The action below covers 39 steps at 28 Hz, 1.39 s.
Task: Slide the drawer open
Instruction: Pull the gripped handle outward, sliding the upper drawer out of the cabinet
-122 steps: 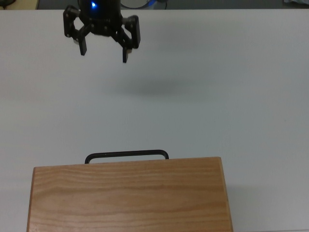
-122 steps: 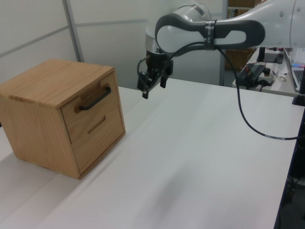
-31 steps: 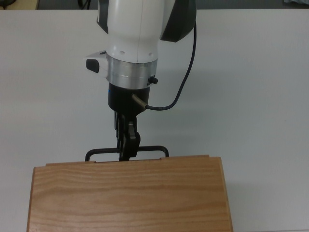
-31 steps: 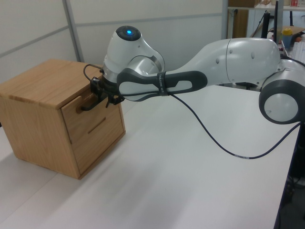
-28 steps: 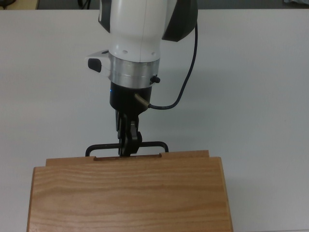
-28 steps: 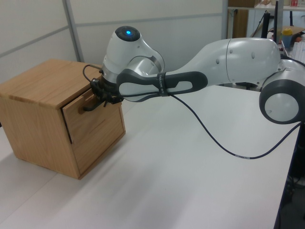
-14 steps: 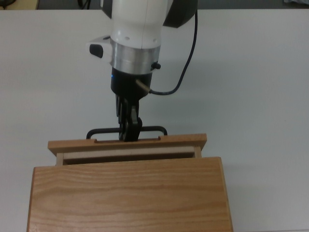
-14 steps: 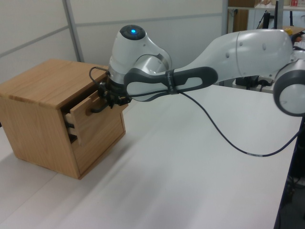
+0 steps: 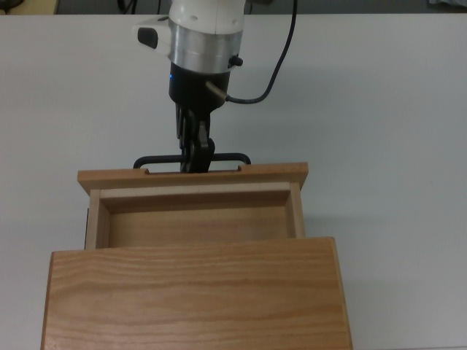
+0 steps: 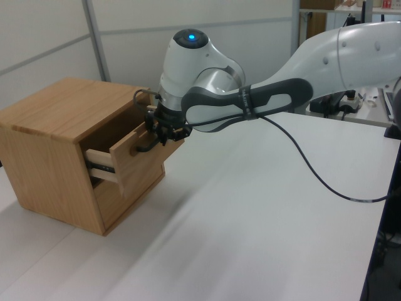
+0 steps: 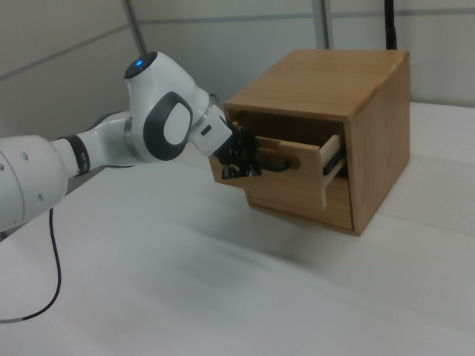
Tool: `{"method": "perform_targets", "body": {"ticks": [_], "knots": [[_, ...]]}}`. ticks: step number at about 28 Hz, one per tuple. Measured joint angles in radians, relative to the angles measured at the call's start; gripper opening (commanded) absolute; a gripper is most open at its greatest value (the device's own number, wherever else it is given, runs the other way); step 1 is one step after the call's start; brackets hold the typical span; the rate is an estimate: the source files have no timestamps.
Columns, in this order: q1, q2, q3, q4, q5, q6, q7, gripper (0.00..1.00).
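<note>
Drawer: the drawer (image 9: 193, 219) sits in the upper slot of the cabinet, partly out. In the top view we see its light wood tray open to the camera and empty, with the wider front panel toward the arm.
Handle: the bar handle (image 9: 226, 157) is a thin black metal bar across the front panel. Its long axis runs left to right in the top view, square to the way the drawer travels.
Key relation: we find the gripper (image 9: 195, 156) on the outer side of the front panel, at the middle of the bar, so the drawer lies between it and the cabinet body. We judge that a straight pull away from the cabinet, toward the top view's upper edge, keeps the tray running true.
Grip: the dark fingers are closed narrowly on the handle, one on the panel side and one on the outer side as best we can tell in the right view.
Progress: we judge the drawer roughly half out, and part of the tray is under the cabinet top.
Cabinet: the cabinet (image 10: 50, 119) is a plain box of grained, warm-toned wood with flat faces and square edges. A lower drawer front shows closed beneath.
Slide hardware: a dark runner shows at the drawer's side in the left view.
Table: the table (image 9: 387, 109) is smooth, matte and white.
Arm: the arm (image 10: 294, 69) is glossy white with dark joints, and a black cable (image 9: 273, 69) trails from the wrist.
</note>
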<state>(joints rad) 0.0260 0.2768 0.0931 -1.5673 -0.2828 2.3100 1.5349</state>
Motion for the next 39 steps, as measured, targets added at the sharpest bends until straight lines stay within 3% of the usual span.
{"method": "perform_targets", "body": {"ticks": [11, 39], "knots": [[-0.001, -0.098, 0.000, -0.112, 0.053, -0.022, -0.021, 0.00], [0.006, -0.314, 0.002, -0.363, 0.071, -0.022, -0.020, 0.00]]}}
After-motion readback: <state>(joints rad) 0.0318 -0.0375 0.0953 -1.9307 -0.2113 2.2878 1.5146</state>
